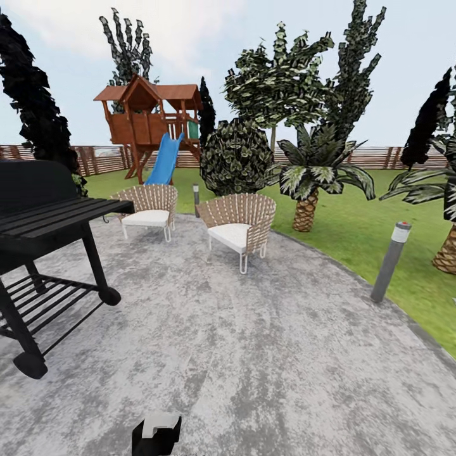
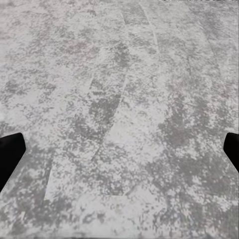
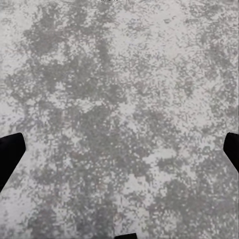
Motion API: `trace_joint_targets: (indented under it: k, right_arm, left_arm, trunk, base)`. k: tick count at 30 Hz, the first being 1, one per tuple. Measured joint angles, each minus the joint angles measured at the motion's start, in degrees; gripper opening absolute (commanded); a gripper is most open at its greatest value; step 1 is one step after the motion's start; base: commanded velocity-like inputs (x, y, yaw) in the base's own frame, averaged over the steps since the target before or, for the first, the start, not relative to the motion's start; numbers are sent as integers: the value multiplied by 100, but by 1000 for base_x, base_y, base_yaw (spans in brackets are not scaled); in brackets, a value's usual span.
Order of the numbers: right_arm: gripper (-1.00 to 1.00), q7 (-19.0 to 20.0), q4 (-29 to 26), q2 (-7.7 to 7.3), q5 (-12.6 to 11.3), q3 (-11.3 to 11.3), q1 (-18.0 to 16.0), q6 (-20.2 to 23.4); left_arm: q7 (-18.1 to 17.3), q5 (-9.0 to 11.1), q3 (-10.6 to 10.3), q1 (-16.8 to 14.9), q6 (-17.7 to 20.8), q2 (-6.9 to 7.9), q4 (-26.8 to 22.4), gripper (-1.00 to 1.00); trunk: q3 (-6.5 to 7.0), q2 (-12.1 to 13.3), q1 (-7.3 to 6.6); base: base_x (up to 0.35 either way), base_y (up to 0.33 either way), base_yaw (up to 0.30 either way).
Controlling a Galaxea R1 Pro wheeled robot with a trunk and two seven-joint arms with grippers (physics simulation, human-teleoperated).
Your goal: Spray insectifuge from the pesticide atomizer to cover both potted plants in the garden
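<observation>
Grey mottled paving of the round patio [image 1: 266, 354] spreads under the robot and meets the green lawn [image 1: 361, 221] along a curved edge at the right. On the patio stand two wicker armchairs with white cushions [image 1: 239, 229] and, at the left, a black metal barbecue grill on wheels [image 1: 44, 240]. A tall grey bollard lamp with a red top [image 1: 391, 259] rises just at the border of the grass; it is not the spray bottle. Behind it are a palm with a scaly brown trunk [image 1: 307, 190], a round dark bush [image 1: 235, 158], a wooden playhouse with a blue slide [image 1: 152, 126] and a wooden fence [image 1: 101, 158].

From these pictures I cannot tell where the pesticide atomizer and the potted plants are, so which arm is nearer to them stays unknown; I judge that the robot must first turn or drive to find them.

Both wrist views look down on the same rough paving. The left gripper [image 2: 119, 149] has its dark fingers far apart at the two edges, holding nothing, and the right gripper [image 3: 119, 149] is spread wide and empty in the same way.
</observation>
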Motion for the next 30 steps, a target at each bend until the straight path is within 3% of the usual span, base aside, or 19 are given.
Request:
trace_joint_targets:
  k: [8, 22, 30]
  right_arm:
    - [100, 0, -1, 0, 0, 0, 0, 0]
    - [100, 0, -2, 0, 0, -1, 1, 1]
    - [100, 0, 0, 0, 0, 0, 0, 0]
  left_arm:
    - [0, 2, 0, 0, 0, -3, 1, 100]
    - [0, 2, -1, 0, -2, -8, 2, 100]
    - [0, 2, 0, 0, 0, -9, 0, 100]
  trunk:
    - [0, 0, 0]
    - [0, 0, 0]
    - [0, 0, 0]
  base:
    - [0, -20, 287]
    - [0, -281, 287]
    - [0, -69, 287]
